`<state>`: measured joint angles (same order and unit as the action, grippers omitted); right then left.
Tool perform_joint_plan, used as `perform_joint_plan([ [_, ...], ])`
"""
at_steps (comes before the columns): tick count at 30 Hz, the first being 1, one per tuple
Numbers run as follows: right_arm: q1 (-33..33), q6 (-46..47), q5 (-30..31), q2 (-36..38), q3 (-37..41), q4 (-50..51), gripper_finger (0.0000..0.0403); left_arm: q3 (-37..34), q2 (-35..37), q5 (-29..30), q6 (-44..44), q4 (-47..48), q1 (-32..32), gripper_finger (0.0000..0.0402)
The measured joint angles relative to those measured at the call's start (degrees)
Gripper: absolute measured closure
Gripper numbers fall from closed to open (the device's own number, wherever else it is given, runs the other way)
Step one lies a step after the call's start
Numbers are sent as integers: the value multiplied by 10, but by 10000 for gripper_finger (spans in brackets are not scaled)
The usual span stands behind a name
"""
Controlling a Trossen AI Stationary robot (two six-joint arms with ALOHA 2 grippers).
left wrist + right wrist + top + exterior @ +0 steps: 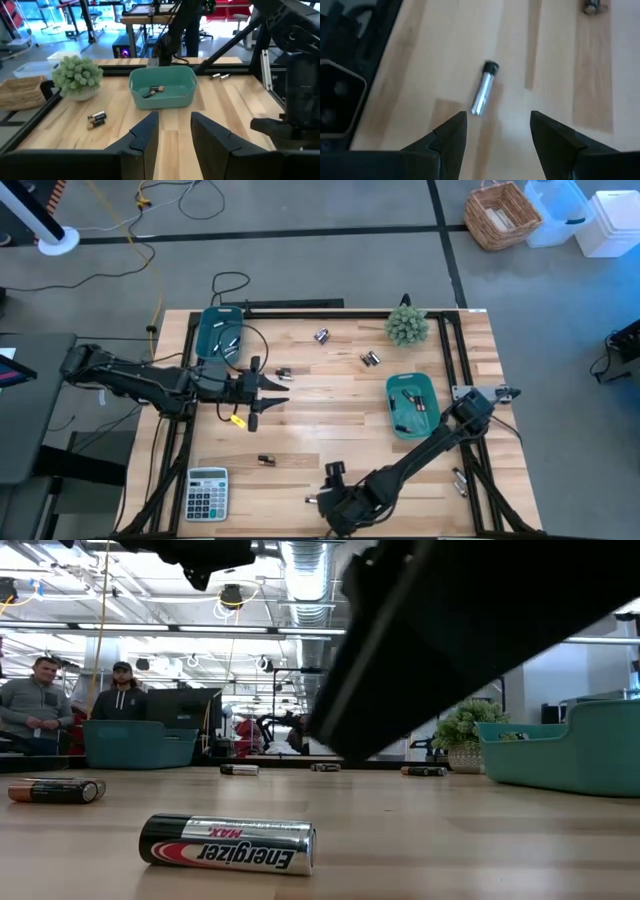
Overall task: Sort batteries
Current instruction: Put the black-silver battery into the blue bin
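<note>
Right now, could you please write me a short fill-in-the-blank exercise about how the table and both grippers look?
1. The right gripper hangs with open jaws over a single loose ____ lying on the wood.
2. Both bins, the right bin and the left bin, are ____ in colour.
3. The grey calculator lies near the table corner on the ____ arm's side.
4. The left gripper holds ____ between its fingers.

Missing words: battery; teal; left; nothing
</note>
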<state>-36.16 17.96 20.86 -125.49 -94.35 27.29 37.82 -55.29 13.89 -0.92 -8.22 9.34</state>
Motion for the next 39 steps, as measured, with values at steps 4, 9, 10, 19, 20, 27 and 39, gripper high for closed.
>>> perform_joint_plan([
  [4,-2,-6,-15,-33,-35,-1,173,0,0,30,13,21,15,294],
  [9,-2,13,-27,-66,-48,-11,173,0,0,65,28,36,26,294],
  [10,-2,20,-27,-70,-49,-13,173,0,0,65,32,38,28,294],
  [19,6,27,-30,-69,-49,-10,238,0,-1,78,47,48,50,294],
  [20,9,28,-31,-69,-49,-9,253,0,-1,78,49,49,51,294],
  [27,27,30,-30,-69,-48,-11,317,0,-1,80,62,54,53,294],
  [39,51,-2,-29,-69,-48,-11,354,-5,-7,91,163,144,53,294],
])
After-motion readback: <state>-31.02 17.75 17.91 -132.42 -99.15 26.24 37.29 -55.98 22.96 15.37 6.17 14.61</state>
